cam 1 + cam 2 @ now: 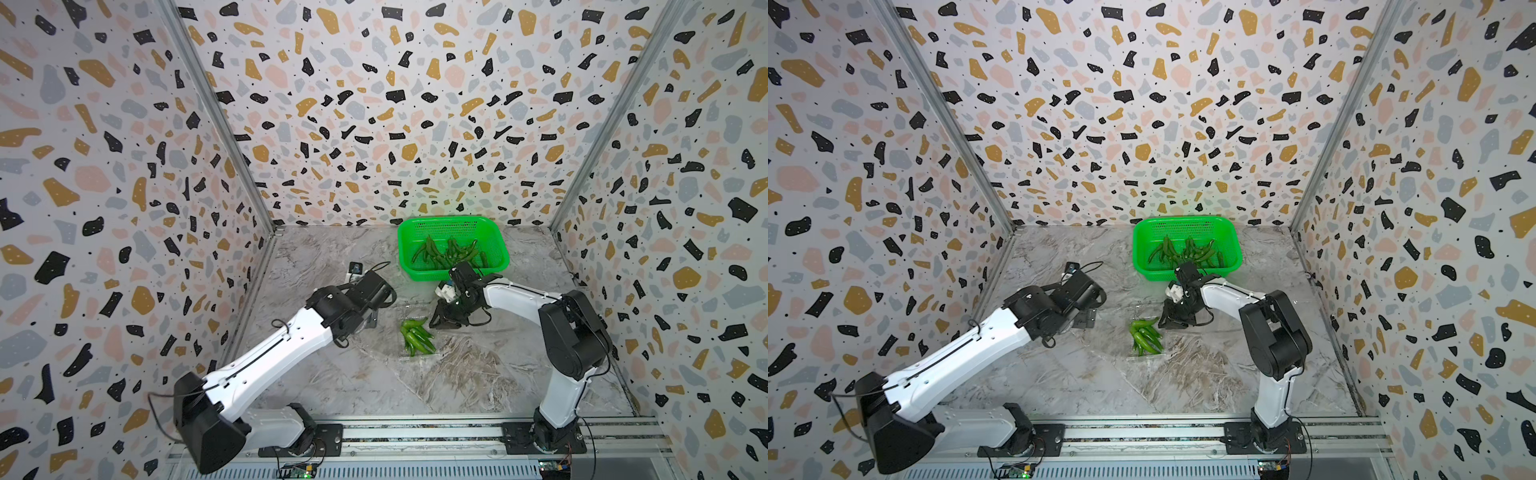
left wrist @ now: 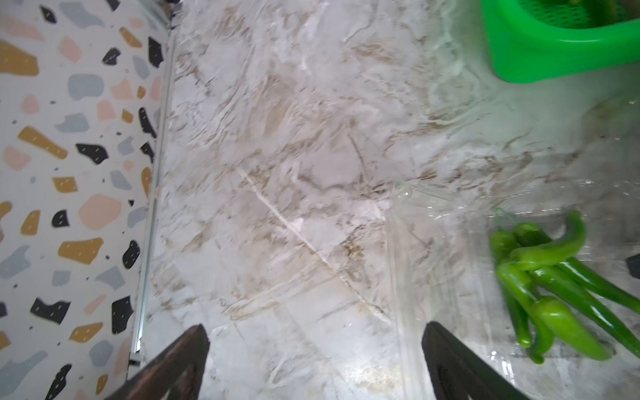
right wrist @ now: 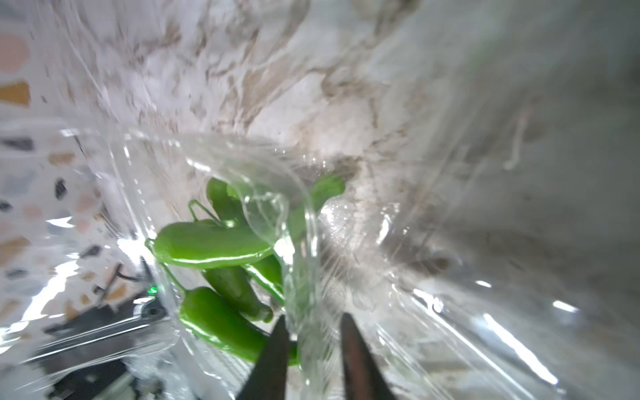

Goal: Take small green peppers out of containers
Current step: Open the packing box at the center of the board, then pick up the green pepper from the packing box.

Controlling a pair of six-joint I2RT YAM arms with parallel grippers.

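A bunch of small green peppers [image 1: 417, 337] [image 1: 1146, 336] lies in an open clear plastic container [image 1: 409, 311] at mid-table. More small green peppers [image 1: 449, 253] lie in the green basket. My right gripper [image 1: 437, 324] [image 3: 313, 320] is at the far right edge of the bunch. Its jaws stand a little apart with the container's thin wall [image 3: 304, 242] between them, and the peppers [image 3: 211, 246] lie just beside one finger [image 3: 273, 353]. My left gripper [image 1: 1086, 320] [image 2: 315, 327] is open over bare table left of the container [image 2: 433, 242], holding nothing. The peppers [image 2: 547, 277] lie beyond its finger [image 2: 446, 353].
The bright green perforated basket [image 1: 492, 237] [image 2: 540, 59] stands at the back of the marble table [image 1: 332, 374], just behind the right wrist. Patterned walls close in the left, back and right sides. A metal rail [image 1: 415, 432] runs along the front.
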